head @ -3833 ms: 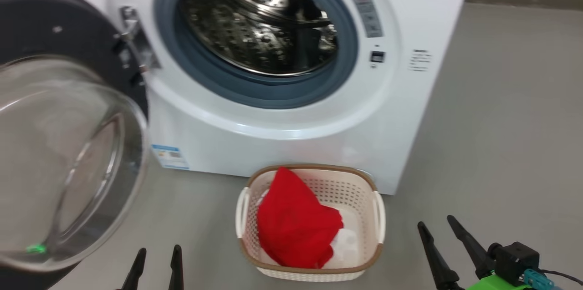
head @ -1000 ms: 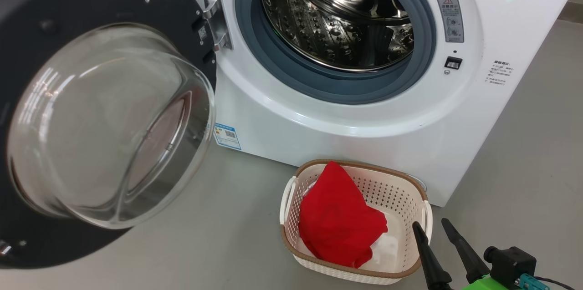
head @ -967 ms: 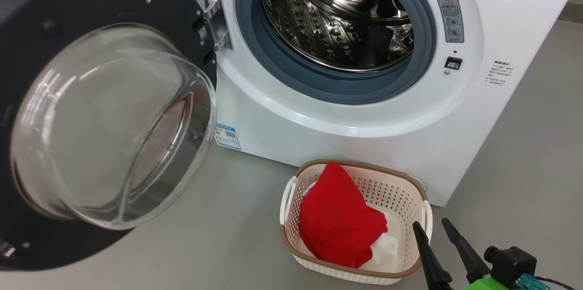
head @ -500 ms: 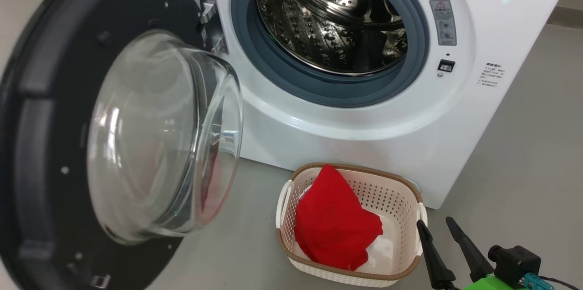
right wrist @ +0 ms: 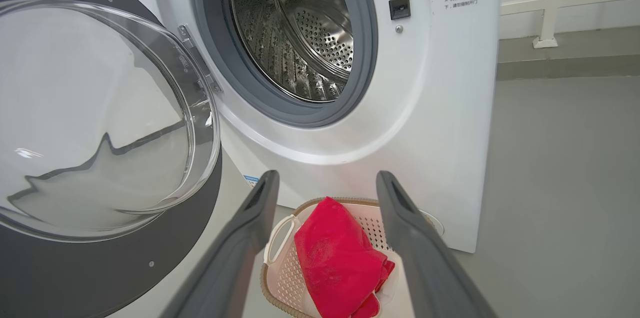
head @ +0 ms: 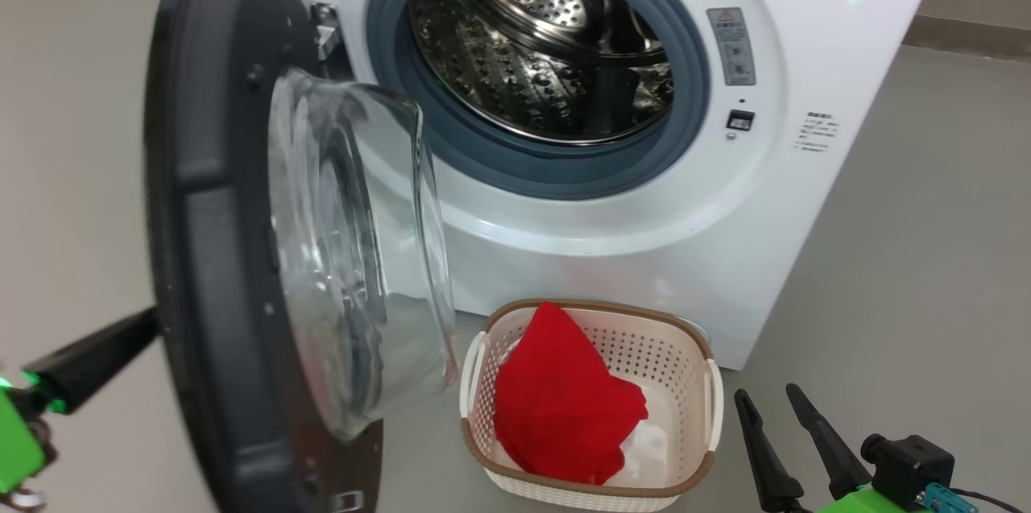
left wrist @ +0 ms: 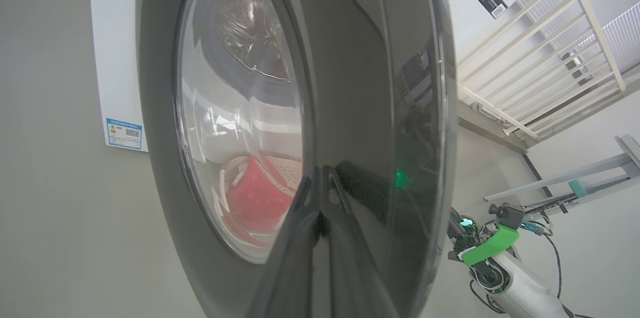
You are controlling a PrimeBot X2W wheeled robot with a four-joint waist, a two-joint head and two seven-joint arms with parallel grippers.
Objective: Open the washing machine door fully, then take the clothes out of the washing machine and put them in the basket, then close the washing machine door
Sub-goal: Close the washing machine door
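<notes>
Door: the washing machine door (head: 213,255) is being held swung out from the front on its hinge (head: 325,34), left of the opening. It is being seen nearly edge-on in the head view, its glass bowl (head: 362,255) bulging toward the basket.
Left gripper: the left gripper (left wrist: 318,178) is being kept narrow, its fingers drawn together with nothing between them. The tips are being laid against the door's glossy black outer face, just beside the window.
Right gripper: the right gripper (head: 767,392) is being held wide and empty, low at the right, just beside the basket and apart from it.
Machine: the washing machine (head: 580,255) is being shown with its grey gasket (head: 403,126) and steel drum (head: 532,54) uncovered.
Clothes: the clothes (head: 564,408), a red heap over a white piece, are being kept in the basket.
Basket: the basket (head: 592,310) is being stood on the floor just in front of the machine, below the opening.
In the way: the door is being placed between the left gripper and the basket, which is being seen through the glass in the left wrist view. The bowl's lower edge is being shown near the basket's left handle.
Other things: printed labels (head: 731,46) and a latch socket (head: 739,120) are being shown right of the opening, and a blue sticker (left wrist: 124,133) low on the front.
Surface: a plain, smooth grey floor (head: 926,255) is being used.
Room: a white railing (left wrist: 540,58) is being seen beyond the machine.
</notes>
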